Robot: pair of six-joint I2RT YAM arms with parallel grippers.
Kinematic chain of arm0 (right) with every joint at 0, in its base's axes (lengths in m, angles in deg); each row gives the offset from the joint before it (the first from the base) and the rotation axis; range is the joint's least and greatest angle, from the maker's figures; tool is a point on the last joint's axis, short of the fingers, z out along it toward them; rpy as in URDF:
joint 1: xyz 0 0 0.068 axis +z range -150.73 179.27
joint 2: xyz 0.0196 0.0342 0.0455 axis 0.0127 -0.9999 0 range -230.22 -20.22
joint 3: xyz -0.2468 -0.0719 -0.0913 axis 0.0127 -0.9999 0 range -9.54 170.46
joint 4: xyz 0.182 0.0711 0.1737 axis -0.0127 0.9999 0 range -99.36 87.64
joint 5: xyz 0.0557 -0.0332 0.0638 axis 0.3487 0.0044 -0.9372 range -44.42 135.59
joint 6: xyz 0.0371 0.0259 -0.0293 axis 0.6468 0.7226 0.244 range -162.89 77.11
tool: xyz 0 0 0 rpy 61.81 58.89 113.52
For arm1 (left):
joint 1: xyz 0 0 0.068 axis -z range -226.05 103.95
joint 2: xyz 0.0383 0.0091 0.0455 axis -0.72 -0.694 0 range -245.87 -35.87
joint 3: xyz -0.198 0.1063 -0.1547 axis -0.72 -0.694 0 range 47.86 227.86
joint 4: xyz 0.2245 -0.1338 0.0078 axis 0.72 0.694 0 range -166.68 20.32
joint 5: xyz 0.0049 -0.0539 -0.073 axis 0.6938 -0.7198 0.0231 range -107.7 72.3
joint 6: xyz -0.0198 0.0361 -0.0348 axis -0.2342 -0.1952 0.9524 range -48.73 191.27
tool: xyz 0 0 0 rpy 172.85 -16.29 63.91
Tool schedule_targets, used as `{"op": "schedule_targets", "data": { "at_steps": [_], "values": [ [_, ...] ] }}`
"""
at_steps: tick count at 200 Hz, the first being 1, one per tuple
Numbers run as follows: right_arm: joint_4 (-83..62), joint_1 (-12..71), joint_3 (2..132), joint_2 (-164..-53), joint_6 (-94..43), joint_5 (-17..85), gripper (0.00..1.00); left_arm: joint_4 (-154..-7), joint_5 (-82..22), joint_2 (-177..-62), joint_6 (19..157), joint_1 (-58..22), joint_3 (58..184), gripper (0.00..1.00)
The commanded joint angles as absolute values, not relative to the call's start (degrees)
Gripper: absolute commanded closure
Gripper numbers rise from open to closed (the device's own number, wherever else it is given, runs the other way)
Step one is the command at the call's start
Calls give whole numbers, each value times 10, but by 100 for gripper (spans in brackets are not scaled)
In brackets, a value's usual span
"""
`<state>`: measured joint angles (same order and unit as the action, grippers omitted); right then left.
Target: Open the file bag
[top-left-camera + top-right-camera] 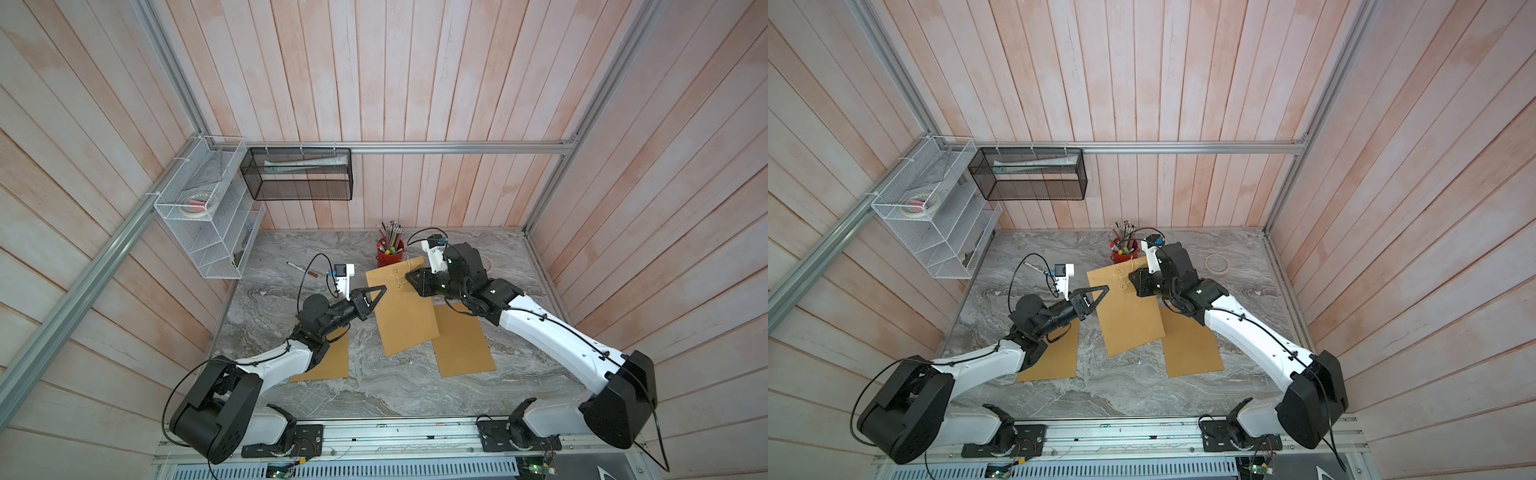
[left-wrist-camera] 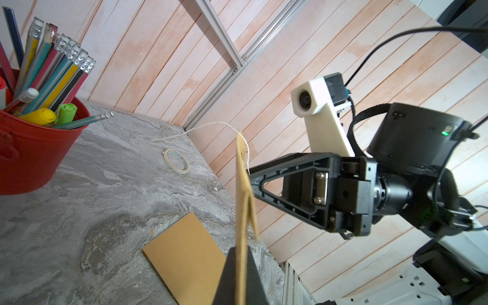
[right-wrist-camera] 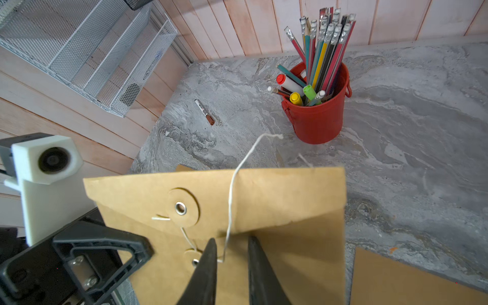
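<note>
The file bag point(image 3: 290, 200) looks light and bendy, pinched by the left fingers point(image 2: 227, 285); grab its thin string point(image 3: 229, 200) between the spread-apart right fingers point(image 3: 206, 272).

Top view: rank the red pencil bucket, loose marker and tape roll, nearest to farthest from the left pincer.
1. red pencil bucket, just behind the left pincer.
2. loose marker, toward the left wall.
3. tape roll, on the far right side.
</note>
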<state>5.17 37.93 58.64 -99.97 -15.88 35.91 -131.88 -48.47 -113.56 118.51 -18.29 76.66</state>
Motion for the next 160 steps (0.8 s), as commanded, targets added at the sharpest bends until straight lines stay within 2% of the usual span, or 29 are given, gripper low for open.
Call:
{"op": "schedule_targets", "data": {
  "at_steps": [1,49,160],
  "values": [
    [40,384,599,-1010,-157,347,80,-1340,-480,-1142,1188,-181,758,100],
    [35,385,599,-1003,-159,350,100,-1338,-479,-1144,1186,-182,757,100],
    [28,394,624,-1001,-178,327,100,-1348,-486,-1153,1192,-182,759,100]
  ]
}}
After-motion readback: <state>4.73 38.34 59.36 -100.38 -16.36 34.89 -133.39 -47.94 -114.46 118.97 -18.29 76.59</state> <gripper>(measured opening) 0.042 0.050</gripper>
